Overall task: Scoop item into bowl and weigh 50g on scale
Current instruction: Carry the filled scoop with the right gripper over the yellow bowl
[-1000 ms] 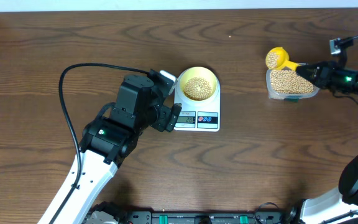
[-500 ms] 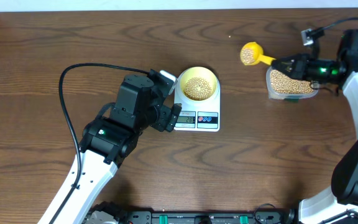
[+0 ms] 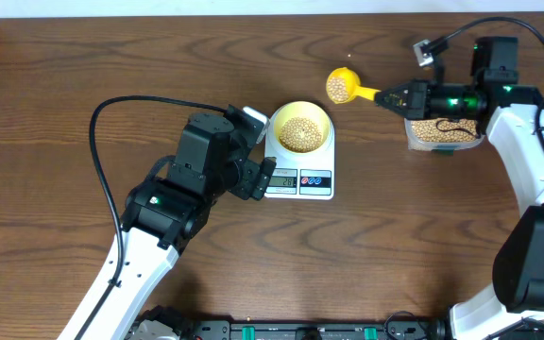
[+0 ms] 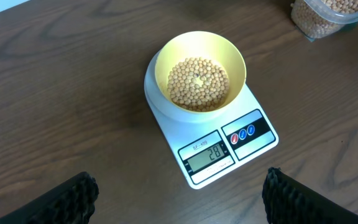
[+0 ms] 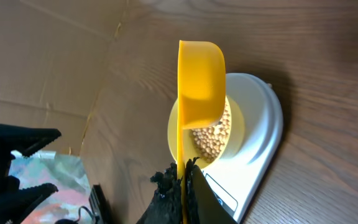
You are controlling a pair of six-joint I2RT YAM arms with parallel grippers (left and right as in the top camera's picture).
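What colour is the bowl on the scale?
Pale yellow; the bowl shows best in the left wrist view.

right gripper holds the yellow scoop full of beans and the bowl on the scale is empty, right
Not empty: the left wrist view shows the bowl on the scale already holding beans. The right gripper does hold the yellow scoop full of beans.

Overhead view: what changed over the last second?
The right fingers, shut on the handle of the yellow scoop, carried it, loaded, left from over the tub towards the bowl; it is now just short of it. Left arm, bowl, scale and tub stayed put.
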